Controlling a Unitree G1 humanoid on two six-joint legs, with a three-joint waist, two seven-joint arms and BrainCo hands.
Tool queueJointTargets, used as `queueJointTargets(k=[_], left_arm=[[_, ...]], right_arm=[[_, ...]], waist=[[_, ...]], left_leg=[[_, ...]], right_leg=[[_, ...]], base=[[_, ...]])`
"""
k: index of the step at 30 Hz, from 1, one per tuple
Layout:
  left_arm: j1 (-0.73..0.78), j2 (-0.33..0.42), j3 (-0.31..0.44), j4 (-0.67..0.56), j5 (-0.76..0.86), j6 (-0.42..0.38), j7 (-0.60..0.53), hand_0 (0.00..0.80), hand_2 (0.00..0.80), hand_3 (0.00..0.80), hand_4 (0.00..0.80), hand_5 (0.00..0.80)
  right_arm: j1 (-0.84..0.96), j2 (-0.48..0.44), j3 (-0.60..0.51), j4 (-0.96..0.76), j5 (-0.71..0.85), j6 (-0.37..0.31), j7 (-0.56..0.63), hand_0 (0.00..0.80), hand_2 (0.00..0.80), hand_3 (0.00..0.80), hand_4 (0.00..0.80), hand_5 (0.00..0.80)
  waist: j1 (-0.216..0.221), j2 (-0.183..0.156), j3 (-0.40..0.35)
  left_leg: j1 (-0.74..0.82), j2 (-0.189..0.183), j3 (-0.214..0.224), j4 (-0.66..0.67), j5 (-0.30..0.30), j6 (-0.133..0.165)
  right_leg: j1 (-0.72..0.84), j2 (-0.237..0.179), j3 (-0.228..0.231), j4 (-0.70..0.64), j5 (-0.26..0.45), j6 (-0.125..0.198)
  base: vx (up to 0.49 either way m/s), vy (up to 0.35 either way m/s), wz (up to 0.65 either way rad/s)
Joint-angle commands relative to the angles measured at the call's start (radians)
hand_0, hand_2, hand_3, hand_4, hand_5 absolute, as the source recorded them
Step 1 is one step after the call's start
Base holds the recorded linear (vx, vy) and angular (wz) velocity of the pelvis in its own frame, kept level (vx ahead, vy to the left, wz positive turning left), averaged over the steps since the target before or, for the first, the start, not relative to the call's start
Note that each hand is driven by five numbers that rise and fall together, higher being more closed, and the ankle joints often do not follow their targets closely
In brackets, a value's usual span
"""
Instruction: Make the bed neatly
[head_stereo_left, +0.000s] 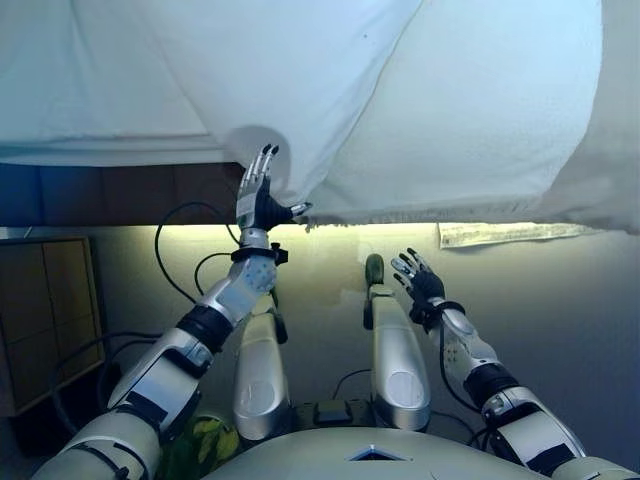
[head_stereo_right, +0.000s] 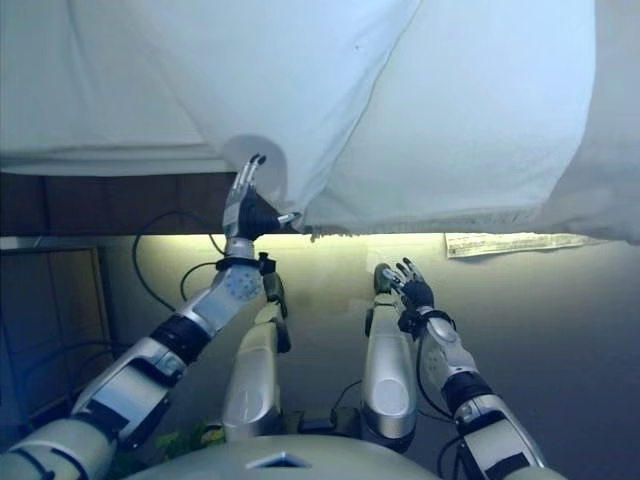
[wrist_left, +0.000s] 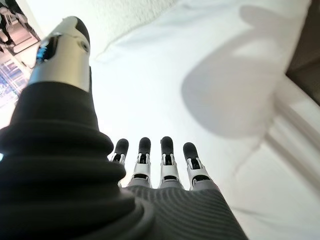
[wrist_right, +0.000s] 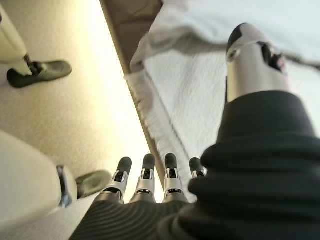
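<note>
Reaching with our left hand (head_stereo_left: 258, 200), fingers straight and spread, at the hanging edge of the white blanket (head_stereo_left: 440, 110) draped over the bed. Right hand (head_stereo_left: 418, 278) moves low, loosely spread. We should pinch the hem, not the fold.

A white blanket (head_stereo_left: 470, 110) drapes over the bed's edge (head_stereo_left: 110, 152), its hem hanging, seemingly slightly rumpled.

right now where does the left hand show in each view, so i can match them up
Left eye view: left hand left of centre, fingers straight up at the white blanket edge.
Right eye view: same spot.
Left wrist view: its own fingers along the bottom.
Right wrist view: not in it.
Shared landmark: the blanket's hanging edge.
</note>
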Motion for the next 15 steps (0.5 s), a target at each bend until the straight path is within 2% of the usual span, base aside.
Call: queueJointTargets(k=[1, 6, 9, 15], left_arm=[[-0.109, -0.023, -0.011, 0.007, 0.034, 0.019, 0.048, 0.0, 0.0, 0.0, 0.0, 0.0], [-0.173, -0.064, -0.012, 0.04, 0.072, 0.096, 0.125, 0.0, 0.0, 0.0, 0.0, 0.0], [-0.196, -0.056, -0.003, 0.059, 0.109, 0.154, 0.179, 0.0, 0.0, 0.0, 0.0, 0.0], [-0.223, -0.024, 0.026, 0.099, 0.161, 0.196, 0.274, 0.0, 0.0, 0.0, 0.0, 0.0]], right_arm=[[-0.05, 0.028, 0.002, -0.039, 0.024, -0.034, -0.026, 0.0, 0.0, 0.0, 0.0, 0.0], [-0.104, 0.045, 0.009, -0.041, 0.017, -0.024, -0.052, 0.0, 0.0, 0.0, 0.0, 0.0], [-0.101, 0.038, 0.013, -0.072, 0.015, -0.008, -0.063, 0.0, 0.0, 0.0, 0.0, 0.0], [-0.086, 0.034, 0.028, -0.117, 0.01, -0.004, -0.072, 0.0, 0.0, 0.0, 0.0, 0.0]], waist=[[-0.005, -0.025, 0.017], [-0.018, -0.031, 0.037], [-0.026, -0.037, 0.037], [-0.032, -0.049, 0.037]], left_leg=[[-0.087, 0.023, -0.08, 0.111, -0.017, 0.014], [-0.126, 0.021, -0.069, 0.139, -0.021, 0.007], [-0.16, 0.021, -0.065, 0.173, -0.027, 0.005], [-0.22, 0.023, -0.059, 0.27, -0.067, 0.007]], right_leg=[[-0.007, -0.041, -0.016, -0.084, 0.134, 0.015], [-0.048, -0.04, -0.014, -0.058, 0.129, 0.015], [-0.081, -0.043, -0.012, -0.031, 0.123, 0.016], [-0.138, -0.049, -0.005, 0.044, 0.098, 0.015]], base=[[-0.012, 0.0, -0.12], [0.015, 0.016, -0.14], [0.03, 0.024, -0.1], [0.022, 0.023, -0.03]])
